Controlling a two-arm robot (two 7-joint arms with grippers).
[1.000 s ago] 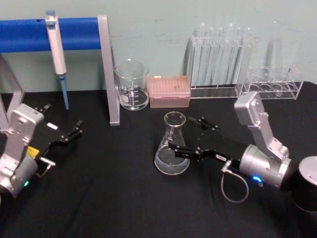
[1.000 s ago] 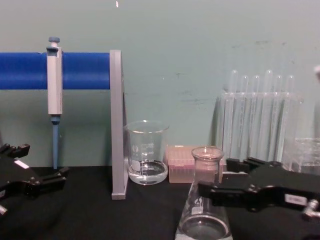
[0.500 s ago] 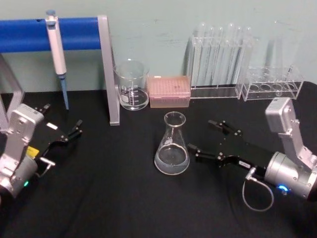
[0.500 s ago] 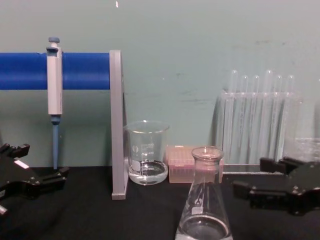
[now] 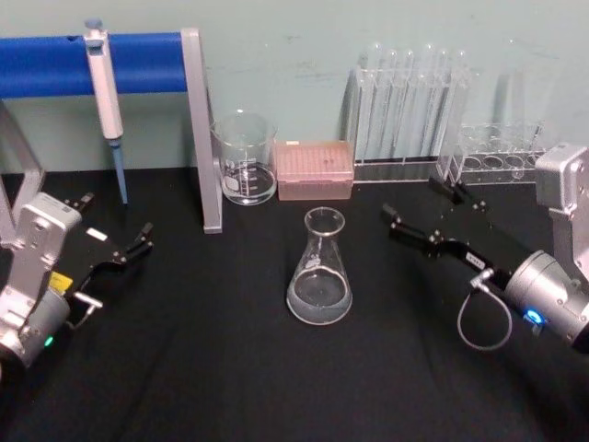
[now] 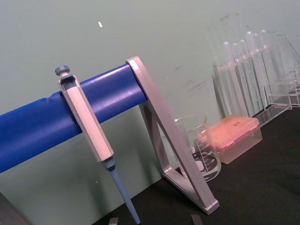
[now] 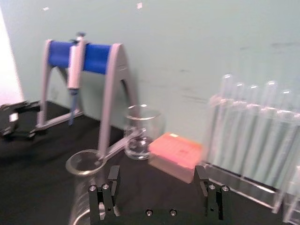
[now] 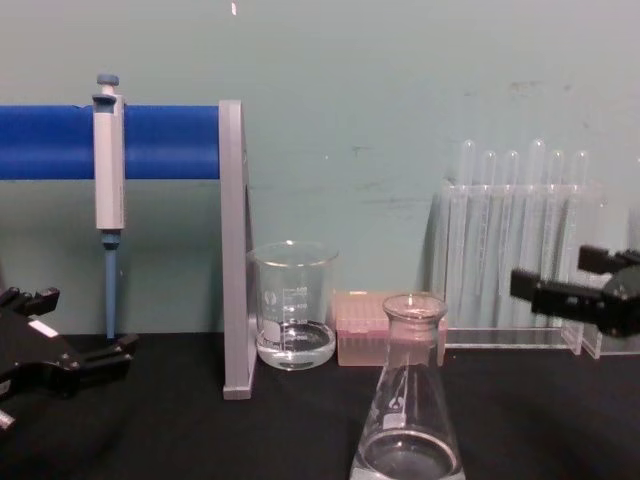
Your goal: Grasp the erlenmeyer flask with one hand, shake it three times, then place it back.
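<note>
The erlenmeyer flask stands upright and free on the black table, a little clear liquid in its base; the chest view shows it low and centre, and its rim appears in the right wrist view. My right gripper is open, raised to the flask's right and well apart from it, in front of the test tubes. Its two fingers hold nothing between them. My left gripper rests open at the table's left side, far from the flask.
Behind the flask stand a glass beaker and a pink tip box. A rack of test tubes and a lower clear rack line the back right. A pipette hangs on the blue-barred stand at back left.
My right gripper, whose open fingers stood around the flask a second ago, has drawn back to the right and risen. The flask stays where it stood. The left arm has not moved.
</note>
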